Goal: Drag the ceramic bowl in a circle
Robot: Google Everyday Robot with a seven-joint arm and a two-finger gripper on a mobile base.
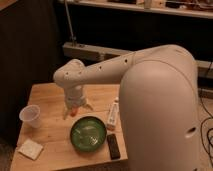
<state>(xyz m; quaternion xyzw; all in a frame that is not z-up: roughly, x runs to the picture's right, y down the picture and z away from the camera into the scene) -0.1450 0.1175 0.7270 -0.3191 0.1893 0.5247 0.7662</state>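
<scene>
Camera view: one ceramic bowl (88, 132), one plastic cup (30, 115), jaws spread apart just behind the bowl.

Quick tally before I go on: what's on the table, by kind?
Green bowl: 1
Clear cup: 1
White tube: 1
Black slab: 1
Pale square pad: 1
Small orange item: 1
Total: 6
The gripper hangs open over the table, just beyond the bowl's far rim.
</scene>
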